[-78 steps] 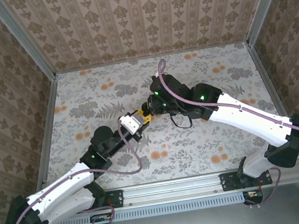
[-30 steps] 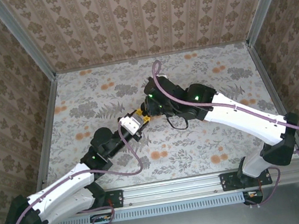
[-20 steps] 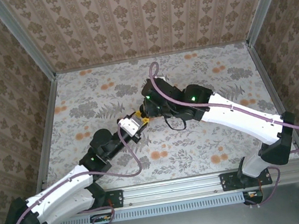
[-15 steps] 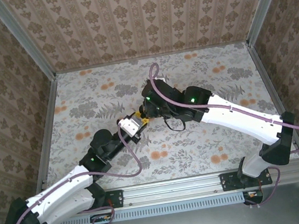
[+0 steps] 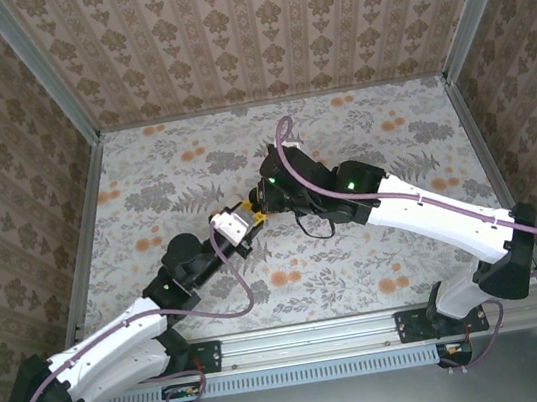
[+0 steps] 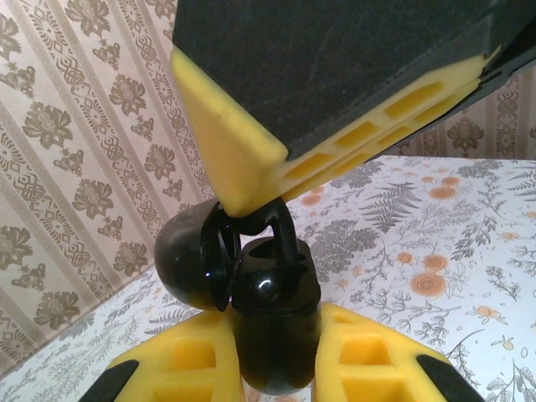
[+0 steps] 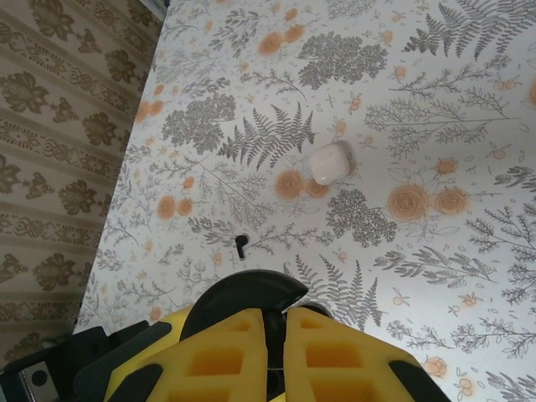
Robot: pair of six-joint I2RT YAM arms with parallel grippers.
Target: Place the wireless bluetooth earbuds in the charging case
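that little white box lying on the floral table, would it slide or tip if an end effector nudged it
The white box lies flat and low on the table, so a nudge would probably slide it, not tip it. Its smooth, rounded edges look slippery; a grip might skid off. It is small, so likely light.

Glossy, smooth black plastic: black disc [image 6: 272,285]. Matt yellow plastic, pocketed — fingers [image 6: 368,360] of the left gripper [image 6: 275,352]. Smooth white plastic: charging case [image 7: 328,163], 12 o'clock of the disc. Table cover [image 7: 435,84] — matt floral print.
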